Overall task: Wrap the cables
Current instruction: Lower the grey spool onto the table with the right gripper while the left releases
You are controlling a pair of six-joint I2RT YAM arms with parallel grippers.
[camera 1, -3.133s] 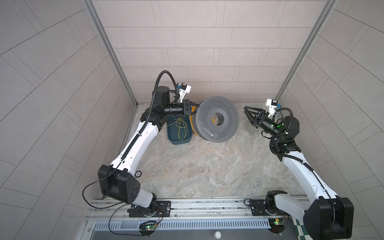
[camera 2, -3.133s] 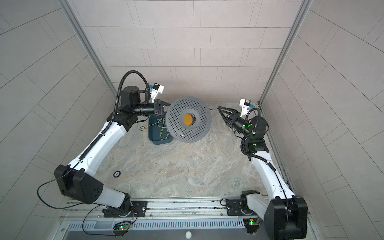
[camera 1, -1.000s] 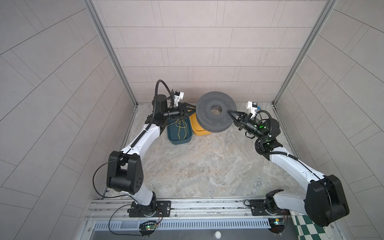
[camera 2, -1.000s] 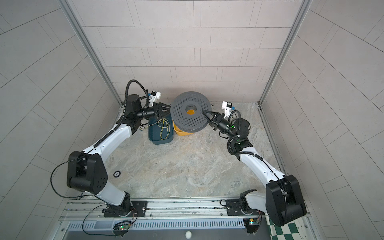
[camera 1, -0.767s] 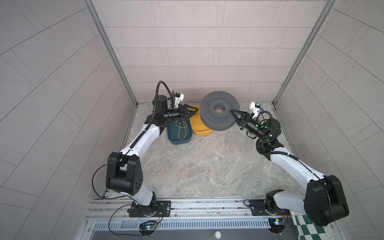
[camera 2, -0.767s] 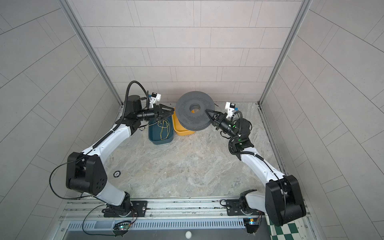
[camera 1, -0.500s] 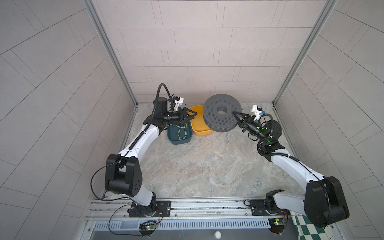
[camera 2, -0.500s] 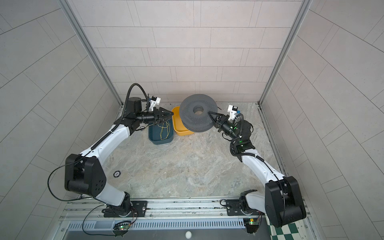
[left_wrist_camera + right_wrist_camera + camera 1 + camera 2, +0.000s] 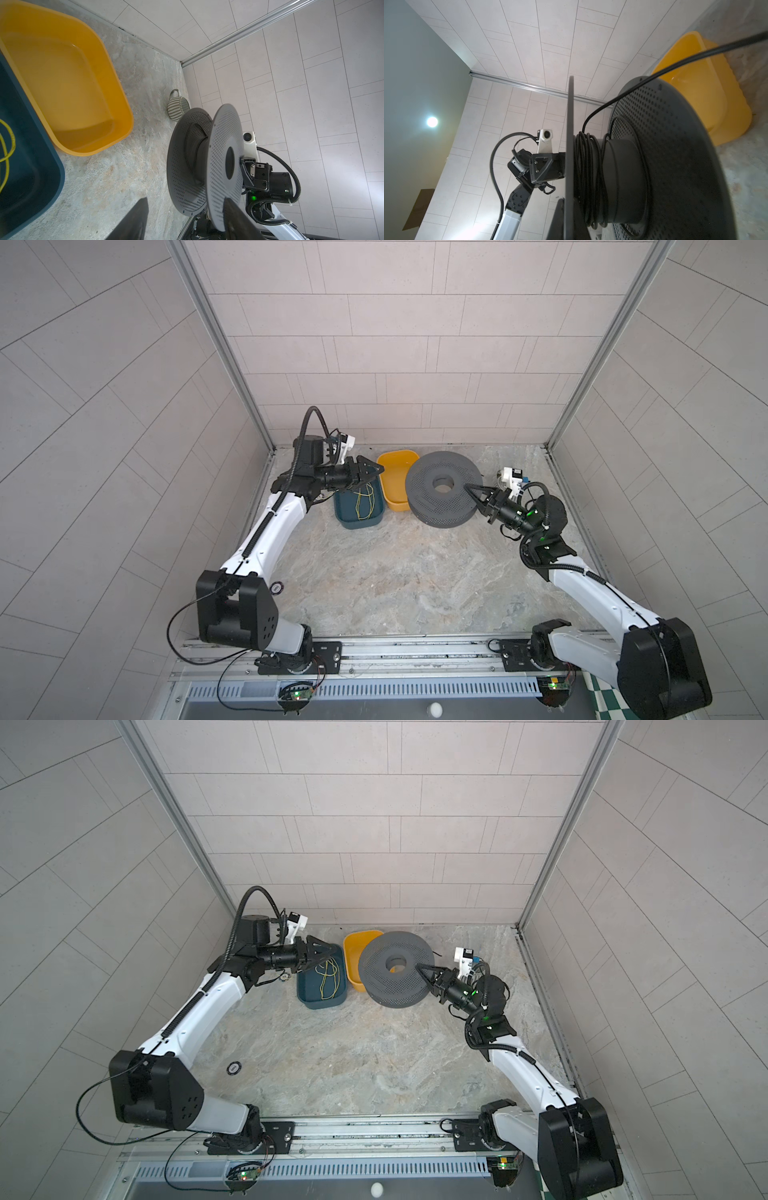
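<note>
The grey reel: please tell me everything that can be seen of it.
The grey reel looks like matte plastic: two round flanges dotted with small holes, joined by a hollow hub. It lies nearly flat, slightly tilted, beside the yellow tub and overlapping its rim in both top views. The right gripper pinches the upper flange. Several turns of black cable wrap the hub; one end trails out.

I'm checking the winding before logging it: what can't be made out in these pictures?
black cable: its free end runs off the right wrist picture's edge; in both top views the spool covers the windings.
striped mug: seen only from the left wrist; absent from both top views, apparently behind the right gripper and its camera.
left tool: in the left wrist view its fingers are blurred and cut off by the edge.
</note>
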